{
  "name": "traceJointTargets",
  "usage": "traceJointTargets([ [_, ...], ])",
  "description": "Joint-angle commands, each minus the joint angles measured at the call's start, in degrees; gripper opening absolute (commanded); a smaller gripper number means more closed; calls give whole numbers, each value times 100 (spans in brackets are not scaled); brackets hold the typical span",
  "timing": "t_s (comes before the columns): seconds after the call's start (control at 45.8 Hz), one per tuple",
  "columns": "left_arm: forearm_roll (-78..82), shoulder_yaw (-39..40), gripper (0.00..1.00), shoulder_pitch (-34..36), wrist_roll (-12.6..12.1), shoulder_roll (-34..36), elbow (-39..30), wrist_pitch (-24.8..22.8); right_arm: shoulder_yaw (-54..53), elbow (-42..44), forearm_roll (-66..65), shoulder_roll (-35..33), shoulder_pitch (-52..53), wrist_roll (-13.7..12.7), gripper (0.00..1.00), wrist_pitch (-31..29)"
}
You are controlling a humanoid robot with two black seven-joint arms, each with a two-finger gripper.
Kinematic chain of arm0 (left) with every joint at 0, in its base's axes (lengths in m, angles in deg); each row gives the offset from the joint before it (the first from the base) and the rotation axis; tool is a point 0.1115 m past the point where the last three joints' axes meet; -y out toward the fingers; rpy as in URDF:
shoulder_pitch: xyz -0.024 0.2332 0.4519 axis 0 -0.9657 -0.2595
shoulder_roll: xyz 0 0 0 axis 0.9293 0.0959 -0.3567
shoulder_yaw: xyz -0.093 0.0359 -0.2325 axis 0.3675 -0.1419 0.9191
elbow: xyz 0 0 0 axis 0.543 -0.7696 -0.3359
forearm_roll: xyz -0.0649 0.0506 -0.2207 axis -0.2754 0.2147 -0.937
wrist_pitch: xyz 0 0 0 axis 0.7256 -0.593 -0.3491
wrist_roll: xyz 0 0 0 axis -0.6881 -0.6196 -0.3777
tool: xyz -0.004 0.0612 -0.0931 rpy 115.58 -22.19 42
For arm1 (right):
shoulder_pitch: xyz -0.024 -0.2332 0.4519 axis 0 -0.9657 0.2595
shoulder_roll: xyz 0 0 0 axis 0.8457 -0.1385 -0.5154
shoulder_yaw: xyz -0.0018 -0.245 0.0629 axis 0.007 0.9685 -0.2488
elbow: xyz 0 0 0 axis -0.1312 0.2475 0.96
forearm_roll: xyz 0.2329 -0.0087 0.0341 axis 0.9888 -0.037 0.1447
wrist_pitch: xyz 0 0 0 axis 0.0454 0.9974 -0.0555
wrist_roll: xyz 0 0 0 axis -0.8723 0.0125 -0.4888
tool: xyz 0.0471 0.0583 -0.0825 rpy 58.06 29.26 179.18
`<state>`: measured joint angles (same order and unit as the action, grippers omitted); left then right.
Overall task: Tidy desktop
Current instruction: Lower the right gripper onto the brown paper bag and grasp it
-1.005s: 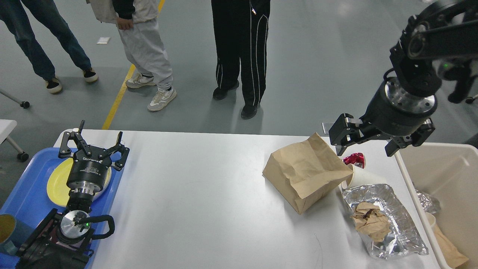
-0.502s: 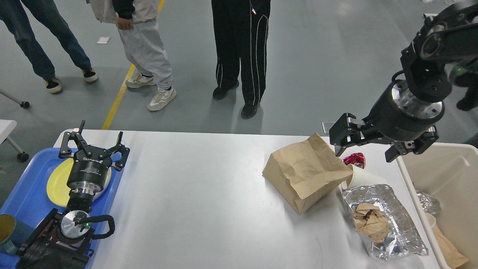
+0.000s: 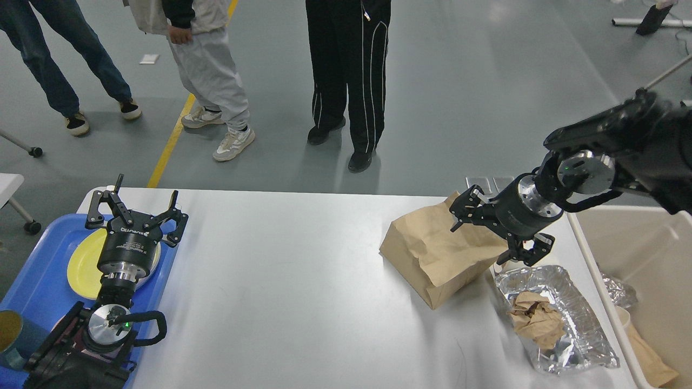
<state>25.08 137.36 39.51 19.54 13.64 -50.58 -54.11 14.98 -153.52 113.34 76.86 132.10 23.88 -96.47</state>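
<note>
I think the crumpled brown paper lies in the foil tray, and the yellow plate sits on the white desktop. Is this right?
Not quite. The head view shows the yellow plate on the blue tray, not on the desktop. The crumpled brown paper does lie in the foil tray.

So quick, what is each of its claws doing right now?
Left gripper: jaws open, empty, above the yellow plate.
Right gripper: jaws open, at the paper bag, not closed on it.

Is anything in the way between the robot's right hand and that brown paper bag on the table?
Nothing visible. The right hand, open, is at the brown paper bag, at its right end; whether they touch is unclear.
</note>
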Motion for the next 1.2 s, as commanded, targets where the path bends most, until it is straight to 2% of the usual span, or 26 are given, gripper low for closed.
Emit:
traceJointTargets([
  [0.0,0,0,97,1,-3,1,0,0,-436,492,170,-1,-878,-7,99,502],
  [0.349,0,0,97,1,-3,1,0,0,-1403,1099,232,228,-2109,2,99,2858],
  [0.415,0,0,97,1,6,1,0,0,-1526,1274,223,272,-2373,2,99,3157],
  [0.611,0,-9,97,1,-3,1,0,0,-1606,1986,127,667,-2989,37,98,3263],
  [0.764,0,-9,97,1,-3,1,0,0,-1614,2013,162,720,-2989,63,100,3290],
  [0.874,0,-9,97,1,-3,1,0,0,-1606,1996,136,755,-2936,55,97,3308],
  [0.895,0,-9,97,1,-3,1,0,0,-1606,1987,127,755,-2927,55,94,3281],
  [0.917,0,-9,97,1,-3,1,0,0,-1606,1978,118,755,-2927,55,85,3264],
  [1.026,0,-9,97,1,-3,1,0,0,-1606,1890,118,764,-2918,46,30,3246],
  [1.07,0,-9,97,1,-3,1,0,0,-1606,1872,118,764,-2918,28,14,3246],
  [1.136,0,-9,97,1,-3,1,0,0,-1606,1872,118,773,-2910,11,0,3246],
  [1.179,0,-9,97,1,-3,1,0,0,-1606,1872,118,773,-2901,-7,0,3246],
])
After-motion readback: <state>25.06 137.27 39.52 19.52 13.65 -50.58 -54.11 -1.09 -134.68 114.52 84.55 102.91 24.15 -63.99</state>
